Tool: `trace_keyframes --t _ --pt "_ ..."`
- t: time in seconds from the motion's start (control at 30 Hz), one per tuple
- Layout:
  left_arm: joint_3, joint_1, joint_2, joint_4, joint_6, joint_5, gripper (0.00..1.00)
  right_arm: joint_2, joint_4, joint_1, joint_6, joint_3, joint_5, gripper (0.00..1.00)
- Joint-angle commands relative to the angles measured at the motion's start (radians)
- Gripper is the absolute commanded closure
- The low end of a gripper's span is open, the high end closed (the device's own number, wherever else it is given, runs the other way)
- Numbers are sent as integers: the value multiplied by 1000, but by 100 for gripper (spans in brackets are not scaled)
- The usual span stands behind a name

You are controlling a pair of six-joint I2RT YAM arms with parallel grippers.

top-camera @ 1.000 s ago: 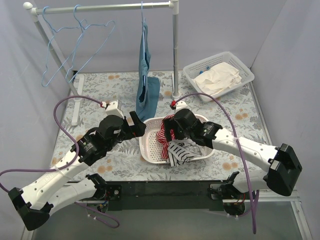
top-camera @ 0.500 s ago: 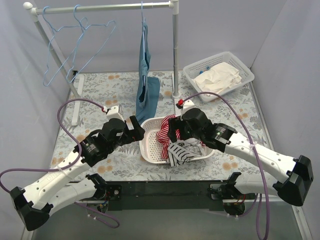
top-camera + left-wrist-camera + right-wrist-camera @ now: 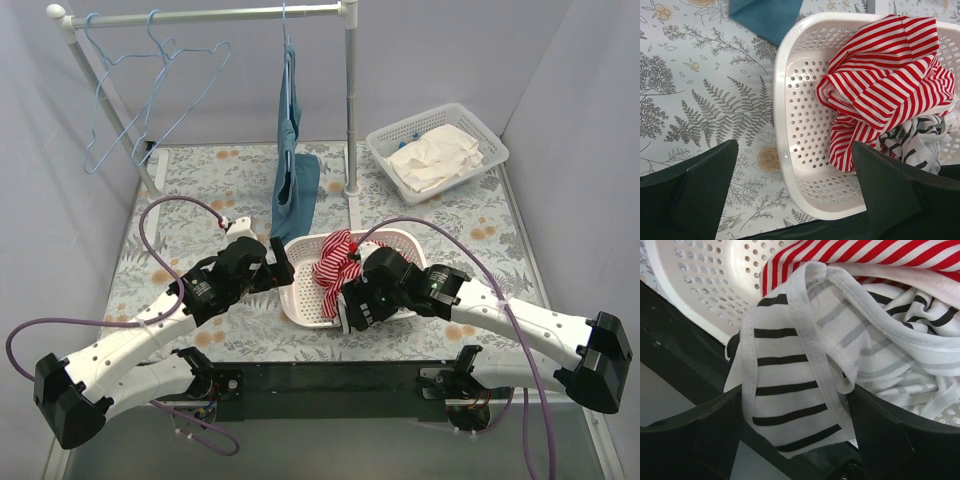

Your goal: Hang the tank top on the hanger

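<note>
While your right gripper (image 3: pixel 795 390) sits low over the near rim of the white basket (image 3: pixel 780 125), its fingers are spread wide. The tank top (image 3: pixel 785 370) drapes between them and spills over that rim, lying in the gap and not pinched. The rest of it is bunched in the basket, beside and partly under the red-and-white striped garment (image 3: pixel 880 80). Your left gripper (image 3: pixel 795 145) hangs over the basket's left rim, equally wide open and holding nothing. The hanger (image 3: pixel 170 90) hangs at the far-left end of the rail (image 3: pixel 200 14) with others like it, well apart from both grippers. A teal garment (image 3: pixel 290 140) hangs mid-rail.
</note>
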Motion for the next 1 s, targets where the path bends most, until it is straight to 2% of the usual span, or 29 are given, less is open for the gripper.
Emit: trace_keyframes --t 0.0,0.07,0.2,0.3,0.53,0.97 --pt "-20 -2 7 51 1 24 2 58 -12 13 24 12 71 19" --pt "-35 -2 12 72 4 34 2 76 -13 11 29 47 141 27" --pt "-43 -2 41 92 1 41 2 75 -73 11 31 162 240 86" --pt "-43 -2 68 103 -6 33 2 47 -147 11 20 269 318 99" --pt "-46 -1 61 135 -19 -1 2 6 -277 11 -17 505 431 99" --pt "-52 7 76 128 -32 -39 2 79 -305 10 -126 922 574 99"
